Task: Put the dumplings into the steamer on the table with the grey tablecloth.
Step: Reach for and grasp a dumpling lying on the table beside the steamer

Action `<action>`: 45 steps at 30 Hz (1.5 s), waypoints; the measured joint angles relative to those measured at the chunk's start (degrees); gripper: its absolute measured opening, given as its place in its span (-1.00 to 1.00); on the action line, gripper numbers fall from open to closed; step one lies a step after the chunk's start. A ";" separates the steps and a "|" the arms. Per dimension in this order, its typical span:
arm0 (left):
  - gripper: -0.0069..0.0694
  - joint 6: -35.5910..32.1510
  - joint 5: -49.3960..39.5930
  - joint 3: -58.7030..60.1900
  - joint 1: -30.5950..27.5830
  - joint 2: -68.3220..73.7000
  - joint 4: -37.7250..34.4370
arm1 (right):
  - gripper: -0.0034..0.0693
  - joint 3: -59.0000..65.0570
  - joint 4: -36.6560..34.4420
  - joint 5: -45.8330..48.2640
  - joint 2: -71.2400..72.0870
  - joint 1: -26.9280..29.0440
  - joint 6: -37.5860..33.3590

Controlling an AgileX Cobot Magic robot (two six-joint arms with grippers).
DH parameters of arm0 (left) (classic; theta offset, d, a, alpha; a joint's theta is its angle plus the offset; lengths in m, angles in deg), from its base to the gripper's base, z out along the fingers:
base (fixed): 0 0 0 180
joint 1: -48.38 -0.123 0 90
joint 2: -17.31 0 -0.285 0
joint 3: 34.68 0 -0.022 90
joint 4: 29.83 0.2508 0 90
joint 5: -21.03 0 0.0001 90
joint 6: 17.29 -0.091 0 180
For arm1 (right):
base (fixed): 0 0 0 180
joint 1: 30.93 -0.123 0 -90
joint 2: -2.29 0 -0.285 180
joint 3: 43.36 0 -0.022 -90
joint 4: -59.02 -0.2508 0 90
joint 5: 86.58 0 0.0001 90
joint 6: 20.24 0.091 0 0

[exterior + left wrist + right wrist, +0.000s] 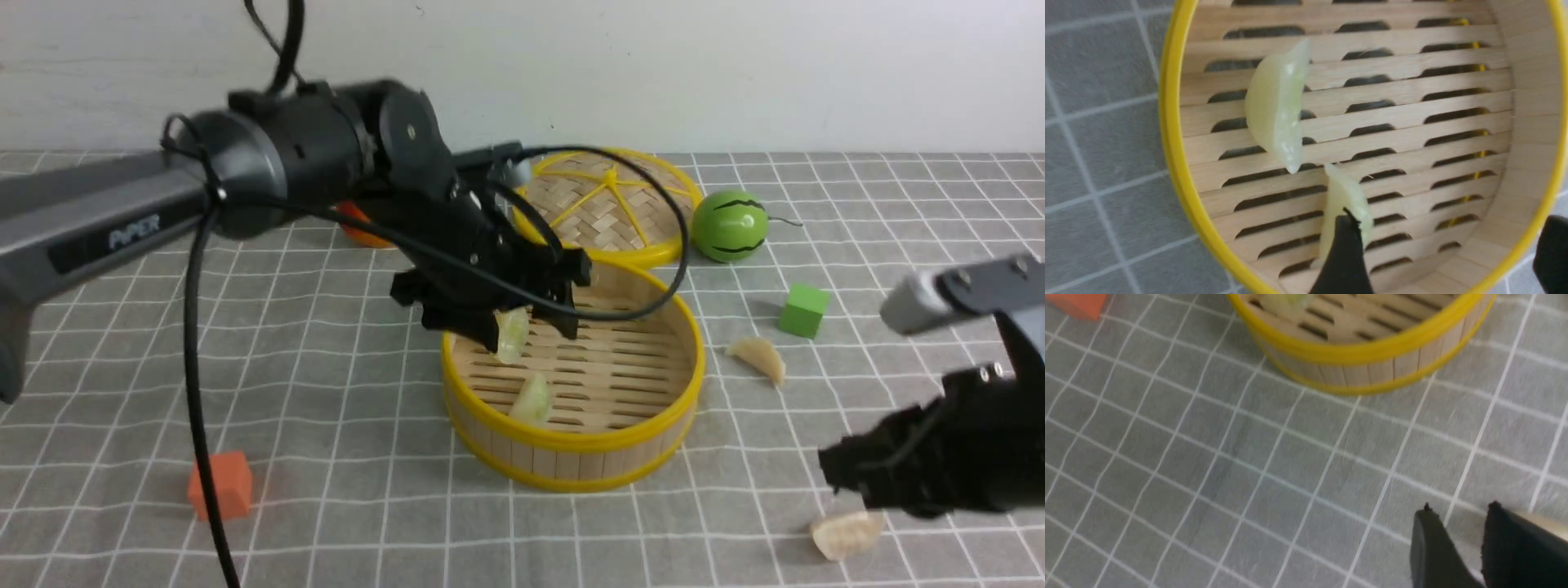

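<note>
The steamer (571, 441) stands mid-table on the grey tablecloth (326, 367). One pale green dumpling (532, 398) lies on its slatted floor. My left gripper (529, 327) hovers over the steamer's left part, jaws wide open. The second green dumpling (513, 333) also lies on the slatted floor. The left wrist view shows the steamer rim (1171, 122), one dumpling (1276, 106), the other dumpling (1345, 196) partly behind a fingertip (1343, 253), and the open gripper (1449, 216). Two beige dumplings (759, 358) (845, 535) lie on the cloth at right. My right gripper (849, 474), empty (1457, 510), jaws narrowly apart, hangs just above the nearer one (1535, 522).
The flat woven lid (608, 208) lies behind the steamer. A green melon ball (729, 226) and a green cube (803, 310) are at back right. An orange cube (220, 486) is at front left, also in the right wrist view (1081, 302). An orange object (363, 233) shows behind the left arm.
</note>
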 joint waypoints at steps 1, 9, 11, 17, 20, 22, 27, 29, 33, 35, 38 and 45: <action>0.59 -0.06 -1.60 -1.41 0.00 -0.76 1.14 | -0.25 -2.09 1.41 0.29 -1.60 0.00 0.54; -0.32 -0.18 -18.28 -6.95 0.00 -16.48 7.67 | 0.29 -18.37 19.19 -0.60 -23.44 0.00 7.61; -0.57 -0.79 -19.74 -6.89 0.00 -22.01 7.92 | 0.35 -22.86 22.87 -1.85 -30.14 0.00 9.95; -0.86 -0.98 -19.86 -1.55 0.00 -37.64 8.74 | 0.39 -32.70 30.91 -2.14 -42.93 0.00 13.84; -0.86 0.17 -19.86 7.85 0.00 -49.74 11.56 | 0.39 -37.24 35.18 -0.93 -48.28 0.51 16.75; -0.86 0.53 -19.86 14.62 0.00 -55.20 14.08 | 0.39 -38.23 35.67 -1.23 -49.74 1.33 18.49; -0.86 1.35 -18.82 31.44 0.00 -68.50 20.13 | 0.32 -38.69 34.43 -2.80 -52.70 3.13 20.75; -0.86 1.64 -17.46 37.73 0.00 -73.62 21.66 | 0.20 -38.75 33.05 -2.60 -53.72 3.45 21.00; -0.86 1.84 -14.54 49.59 0.00 -83.46 24.20 | -0.31 -38.81 31.91 -2.65 -53.77 3.51 20.42; -0.86 2.33 -12.79 55.66 0.00 -87.53 25.46 | -0.42 -38.81 31.87 -2.38 -53.52 3.51 19.08; -0.86 3.47 -10.48 61.33 0.00 -90.27 25.71 | -0.40 -38.70 31.87 -1.09 -52.08 3.51 18.59; -0.86 8.31 1.10 69.87 0.00 -90.75 25.71 | -0.40 -39.33 23.66 -1.72 -42.16 1.93 17.96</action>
